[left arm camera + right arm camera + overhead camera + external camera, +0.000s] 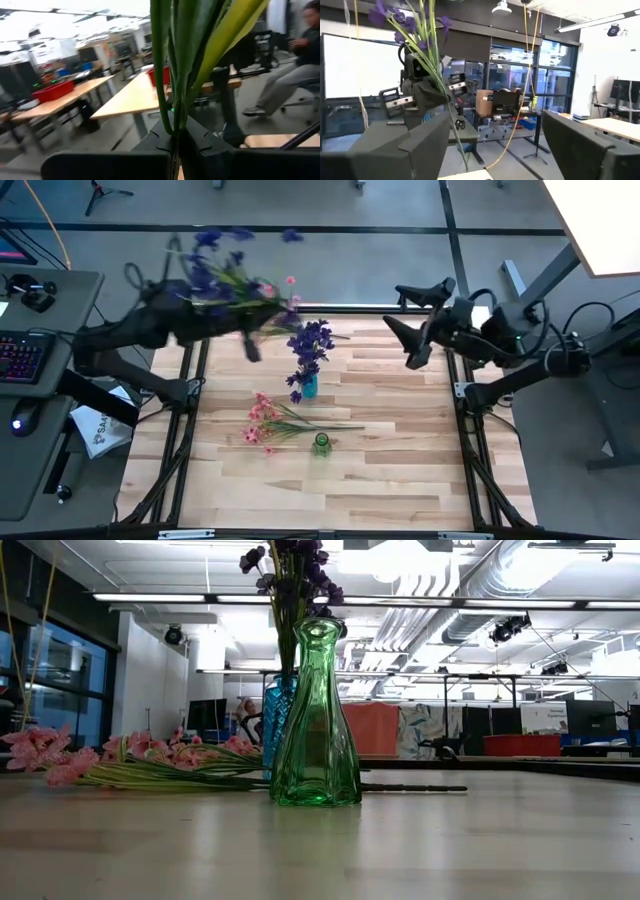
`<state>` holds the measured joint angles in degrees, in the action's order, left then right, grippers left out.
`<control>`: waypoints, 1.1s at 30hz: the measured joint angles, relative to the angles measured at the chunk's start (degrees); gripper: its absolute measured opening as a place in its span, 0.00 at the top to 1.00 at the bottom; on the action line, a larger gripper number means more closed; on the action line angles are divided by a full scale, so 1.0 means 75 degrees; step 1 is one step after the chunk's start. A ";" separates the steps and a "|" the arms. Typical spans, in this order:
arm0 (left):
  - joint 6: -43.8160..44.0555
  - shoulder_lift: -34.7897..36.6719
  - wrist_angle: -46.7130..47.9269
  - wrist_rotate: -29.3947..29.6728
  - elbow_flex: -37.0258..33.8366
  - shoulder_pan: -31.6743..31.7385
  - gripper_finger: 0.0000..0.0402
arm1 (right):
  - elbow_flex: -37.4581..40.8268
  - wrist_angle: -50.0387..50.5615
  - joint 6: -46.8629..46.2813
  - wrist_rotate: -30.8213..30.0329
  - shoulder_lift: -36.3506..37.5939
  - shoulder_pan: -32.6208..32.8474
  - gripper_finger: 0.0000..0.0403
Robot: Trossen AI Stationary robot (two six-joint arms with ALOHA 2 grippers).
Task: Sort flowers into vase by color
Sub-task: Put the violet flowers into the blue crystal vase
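My left gripper [262, 320] is raised over the table's far left part, shut on a sprig of purple blossoms [215, 265] with green stems [172, 75]. A blue vase [308, 386] mid-table holds more purple flowers [311, 345]. A green vase [321, 443] stands empty nearer the front. Pink sprigs [268, 422] lie flat on the table, left of the green vase. In the low view the green vase [316, 720] stands in front of the blue vase [278, 725], with pink sprigs [120, 762] to the left. My right gripper [405, 320] waits open at the far right. My left gripper pinches the purple sprig by its green stems [175, 127] between the two fingers [200, 142]. The sprig is lifted clear of the table. Its blossoms [205, 270] reach out toward the far left edge, and a few pink ones [290, 281] show among them.
Black frame rails [195, 380] run along the table's left and right sides. Bare wood [400, 440] lies right of the vases. A desk with a keyboard [25, 355] stands left of the table. A seated person [295, 70] shows in the room beyond.
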<state>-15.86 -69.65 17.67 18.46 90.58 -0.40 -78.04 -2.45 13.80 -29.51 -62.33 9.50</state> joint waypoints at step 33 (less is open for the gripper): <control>0.4311 0.2594 -0.7307 -0.0008 -0.9470 0.0657 1.00 | 0.0003 0.0533 -0.1067 -0.1050 -0.0403 -0.0493 0.18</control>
<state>16.47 -50.20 -37.14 18.40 19.55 4.53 -78.02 1.54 5.80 -37.39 -65.35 5.80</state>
